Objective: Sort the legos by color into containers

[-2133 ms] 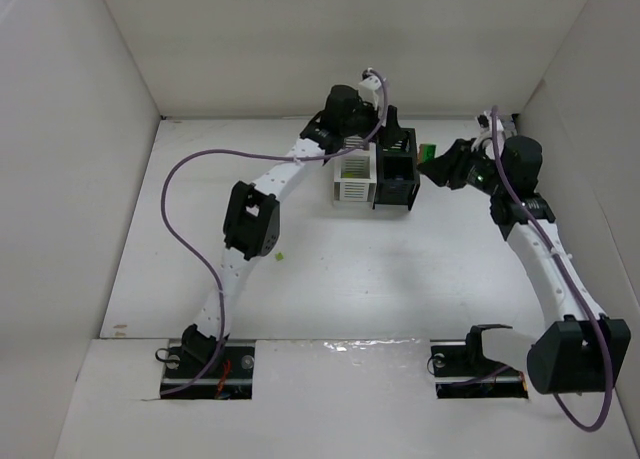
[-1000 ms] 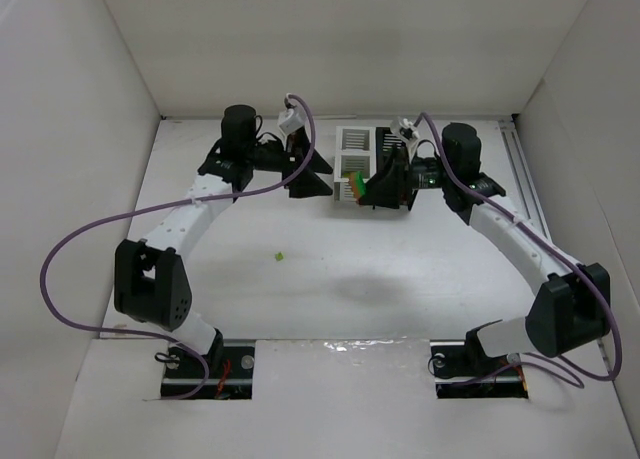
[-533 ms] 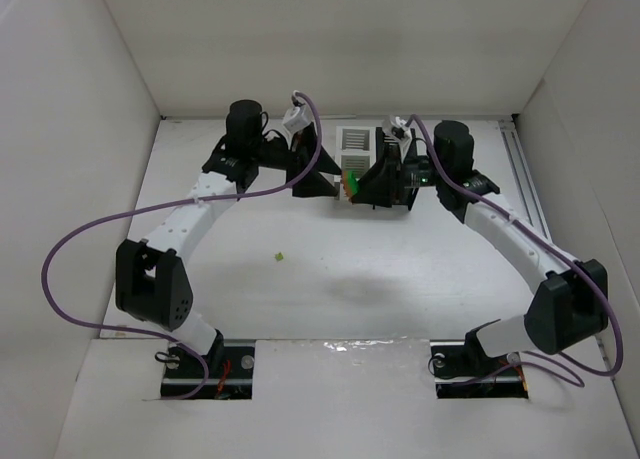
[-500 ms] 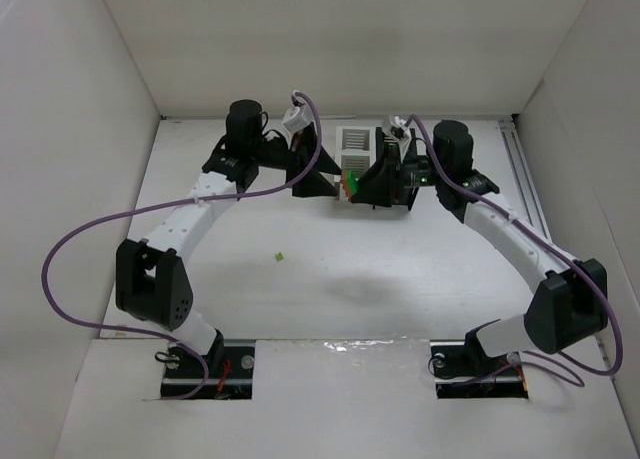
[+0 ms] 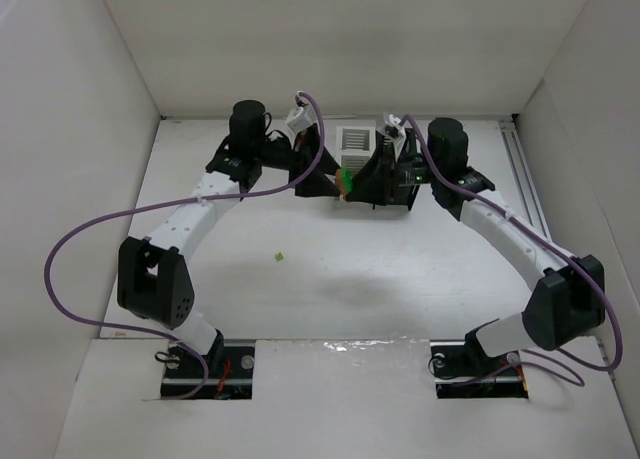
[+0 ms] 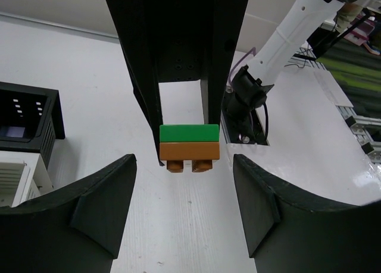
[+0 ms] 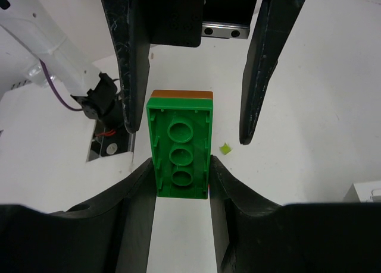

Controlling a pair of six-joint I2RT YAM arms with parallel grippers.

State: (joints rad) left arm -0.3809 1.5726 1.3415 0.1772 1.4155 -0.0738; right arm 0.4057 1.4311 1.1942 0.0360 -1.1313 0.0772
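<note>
Right gripper [image 7: 180,176]: jaws closed down to brick width, clamping a two-layer brick stack [image 7: 178,143] by its long sides. Green brick faces the right wrist camera, hollow underside showing; orange-brown brick is joined behind it.

Left gripper [image 6: 183,166]: jaws spread wide, one finger on each side of the stack, gaps visible on both sides, not touching it. From the left wrist the stack reads green on top, orange-brown below, studs pointing down.

Top view: the two grippers meet nose to nose at the far middle of the worktop [image 5: 400,269]. The stack hangs in the air between them, just in front of the white bin.

One loose yellow-green bit [image 5: 280,257] lies on the worktop, well apart, near-left of the stack.
</note>
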